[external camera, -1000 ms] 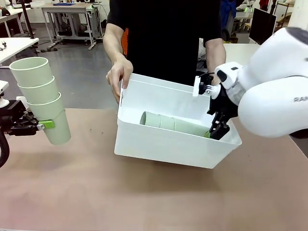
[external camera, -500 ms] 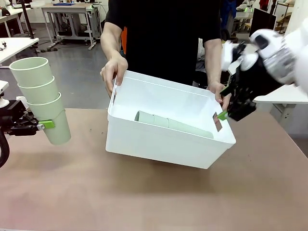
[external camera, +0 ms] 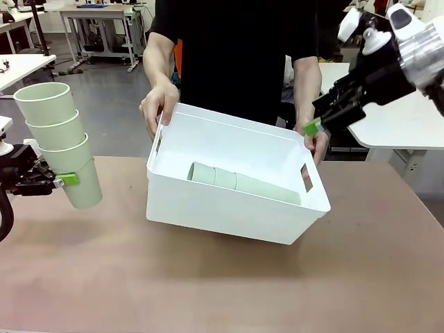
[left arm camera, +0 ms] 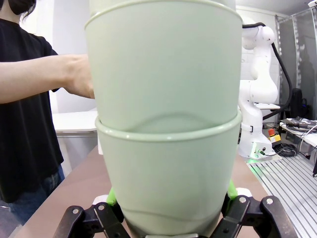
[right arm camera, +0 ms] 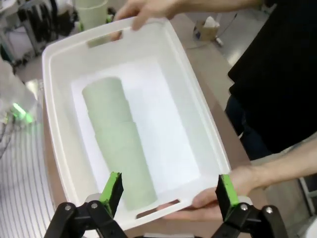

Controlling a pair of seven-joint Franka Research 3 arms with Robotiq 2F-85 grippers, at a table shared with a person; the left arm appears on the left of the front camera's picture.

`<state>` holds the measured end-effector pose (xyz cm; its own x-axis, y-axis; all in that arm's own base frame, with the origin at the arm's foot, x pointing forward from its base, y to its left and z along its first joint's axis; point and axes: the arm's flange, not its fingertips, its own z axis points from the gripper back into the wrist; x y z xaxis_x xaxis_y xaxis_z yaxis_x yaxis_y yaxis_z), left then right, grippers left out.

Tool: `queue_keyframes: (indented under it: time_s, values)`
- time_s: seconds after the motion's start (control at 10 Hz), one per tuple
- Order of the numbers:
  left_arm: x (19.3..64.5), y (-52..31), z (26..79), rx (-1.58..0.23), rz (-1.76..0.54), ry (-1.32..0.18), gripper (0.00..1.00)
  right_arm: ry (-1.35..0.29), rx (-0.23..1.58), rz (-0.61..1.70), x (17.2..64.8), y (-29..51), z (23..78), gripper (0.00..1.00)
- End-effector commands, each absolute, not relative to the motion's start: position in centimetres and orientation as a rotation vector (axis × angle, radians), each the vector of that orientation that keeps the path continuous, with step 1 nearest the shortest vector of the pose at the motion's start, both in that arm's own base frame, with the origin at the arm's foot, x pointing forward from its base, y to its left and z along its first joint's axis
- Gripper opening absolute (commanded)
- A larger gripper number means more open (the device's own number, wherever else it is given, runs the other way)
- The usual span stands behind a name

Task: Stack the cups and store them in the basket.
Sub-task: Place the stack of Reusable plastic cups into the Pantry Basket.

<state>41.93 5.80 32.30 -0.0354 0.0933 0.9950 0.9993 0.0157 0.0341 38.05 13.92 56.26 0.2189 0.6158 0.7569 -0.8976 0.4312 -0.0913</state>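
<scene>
Front view, starting at the table's [external camera: 208,291] left edge: the left gripper [external camera: 66,180] is clamped around the lowest cup of an upright stack of three cups [external camera: 59,139], held clear above the surface. The left wrist view agrees, with its green pads [left arm camera: 112,196] pressed against either side of that cup. Over the middle of the table, toward its far edge, the basket [external camera: 222,211] is tipped with its opening toward the robot. A person's hand [external camera: 161,105] grips one short end and the other hand [external camera: 316,142] grips the opposite one. Inside, a second nested stack [external camera: 239,186] lies on its side along the basket floor. Farther right, the right gripper [external camera: 313,125] hangs above the basket's right-hand rim, just beside that hand. The right wrist view shows its fingers [right arm camera: 113,191] spread wide with nothing between them. By my reading the storing is half done: one stack is in and the held one is not yet. The next move calls for the left arm to carry its stack rightward over the near rim. It should then lower the stack beside the lying one and release only then, keeping clear of the person's hands.
</scene>
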Motion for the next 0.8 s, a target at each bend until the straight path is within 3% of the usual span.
queue_keyframes:
  time_s: [0.0, 0.7]
  values:
    - [41.8, 5.9, 33.0, -1.253, -1.187, -1.323, 0.87, -0.851, 0.532, 1.044, 41.9, 11.4, 55.5, 1.00]
    - [41.8, 5.9, 33.0, -1.253, -1.187, -1.323, 0.87, -0.976, 0.713, 1.030, 42.9, 2.2, 51.7, 1.00]
